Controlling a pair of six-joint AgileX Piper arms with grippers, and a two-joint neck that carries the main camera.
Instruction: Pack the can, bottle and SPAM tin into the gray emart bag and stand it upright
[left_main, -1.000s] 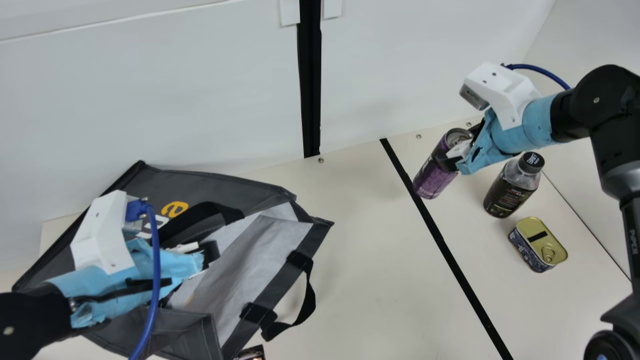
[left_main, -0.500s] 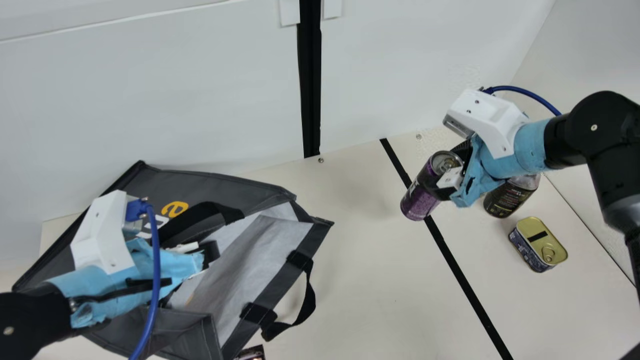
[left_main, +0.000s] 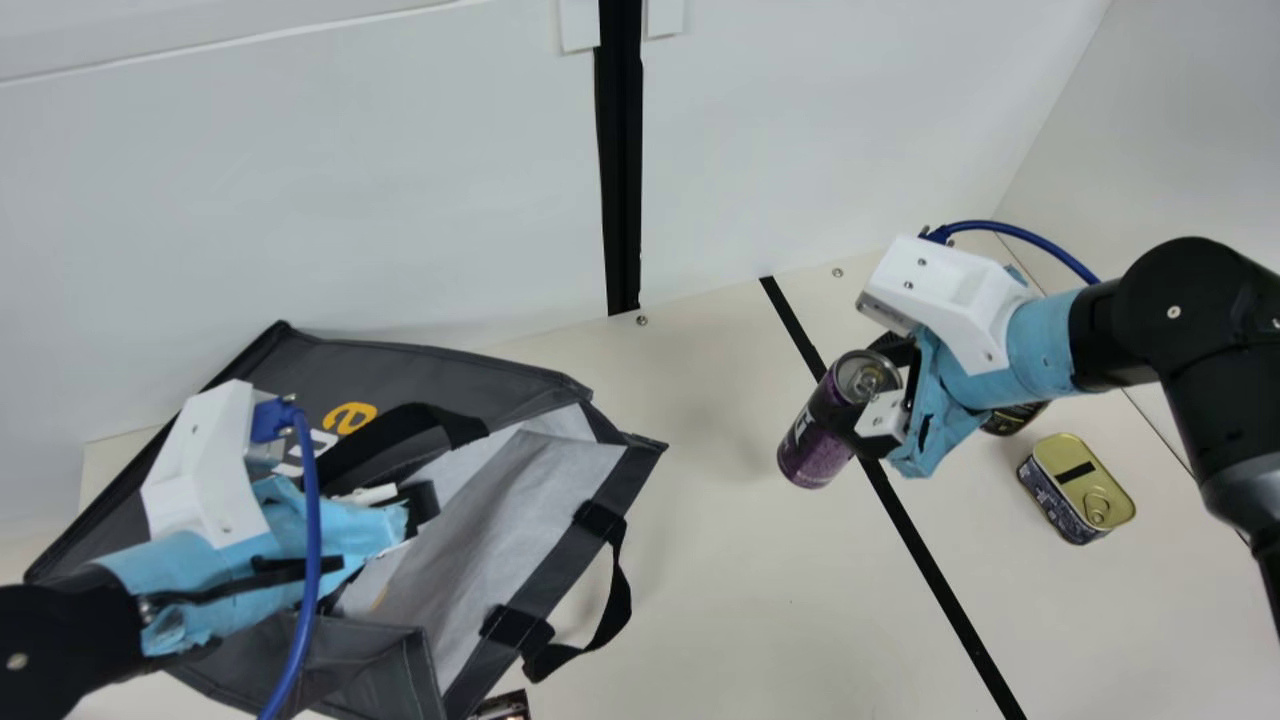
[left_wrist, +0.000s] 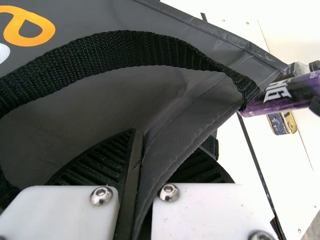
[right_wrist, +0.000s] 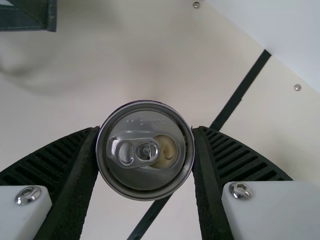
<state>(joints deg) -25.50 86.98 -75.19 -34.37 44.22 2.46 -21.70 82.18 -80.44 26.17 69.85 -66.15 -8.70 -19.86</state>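
In the main view my right gripper is shut on the purple can, which hangs tilted above the table by the black line. The right wrist view shows the can's lid between both ribbed fingers of that gripper. My left gripper is at the mouth of the gray bag; in the left wrist view this gripper pinches the bag's edge. The bag lies slanted, its mouth facing right. The bottle is mostly hidden behind the right gripper. The SPAM tin rests on the table.
A bag handle sticks out over the table. A small dark object shows at the bottom edge by the bag. White walls stand behind the table.
My right gripper has moved toward the main view's lower left with the can, and its arm now covers most of the bottle. The left arm and the bag have kept still.
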